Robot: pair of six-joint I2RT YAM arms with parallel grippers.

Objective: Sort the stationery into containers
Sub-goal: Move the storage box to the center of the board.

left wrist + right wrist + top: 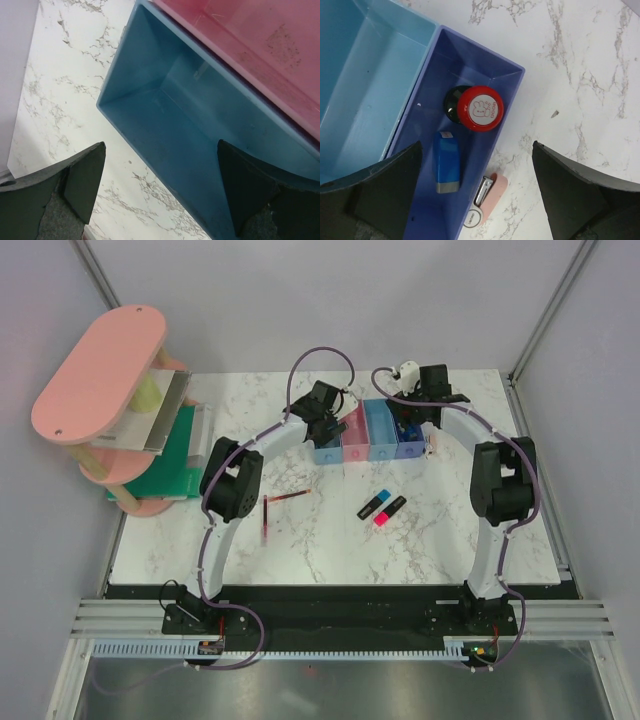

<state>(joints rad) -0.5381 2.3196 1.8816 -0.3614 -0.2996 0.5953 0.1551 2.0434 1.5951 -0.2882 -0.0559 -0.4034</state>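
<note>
The containers (372,437) stand in a row at the table's back middle: light blue, pink, light blue, purple. My left gripper (328,425) is open and empty above the left light blue bin (200,130), which is empty; the pink bin (260,50) is beside it. My right gripper (475,195) is open and empty above the purple bin (427,200). That bin holds the red-black capped piece (475,107) and the blue block (446,162). A beige-pink piece with a metal part (490,192) lies on the table against the purple bin. Two dark-red pens (290,497) and two highlighters (382,507) lie on the table.
The big pink oval-topped rack (100,375) stands at the back left with a green board (170,455) beside it. The marble table top (330,540) runs to a black front edge, where the arm bases are.
</note>
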